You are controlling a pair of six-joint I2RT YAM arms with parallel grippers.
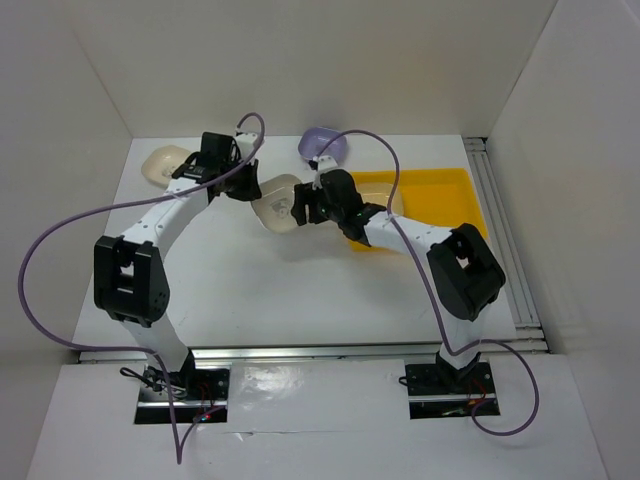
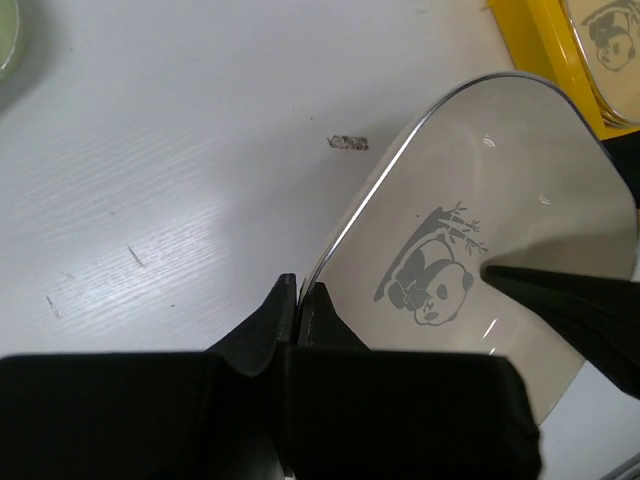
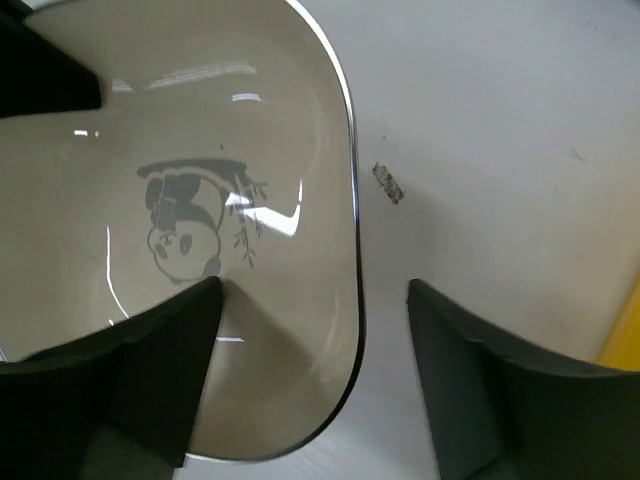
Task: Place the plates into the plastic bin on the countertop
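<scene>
A cream plate (image 1: 277, 205) with a panda print lies between my two grippers, just left of the yellow plastic bin (image 1: 430, 190). My left gripper (image 1: 250, 188) is shut on the plate's rim, as the left wrist view shows (image 2: 298, 288), with the plate (image 2: 470, 200) stretching away to its right. My right gripper (image 1: 305, 203) is open. In the right wrist view (image 3: 313, 284) its jaws straddle the opposite rim of the plate (image 3: 200, 110), one finger (image 3: 160, 360) over the inside and the other over the white countertop (image 3: 480, 130).
A lavender plate (image 1: 322, 145) sits at the back beside the bin. Another cream plate (image 1: 163, 163) lies at the back left. The bin (image 2: 525, 40) holds a plate (image 2: 605, 35). A green plate's edge (image 2: 6, 40) shows at the left. White walls enclose the countertop.
</scene>
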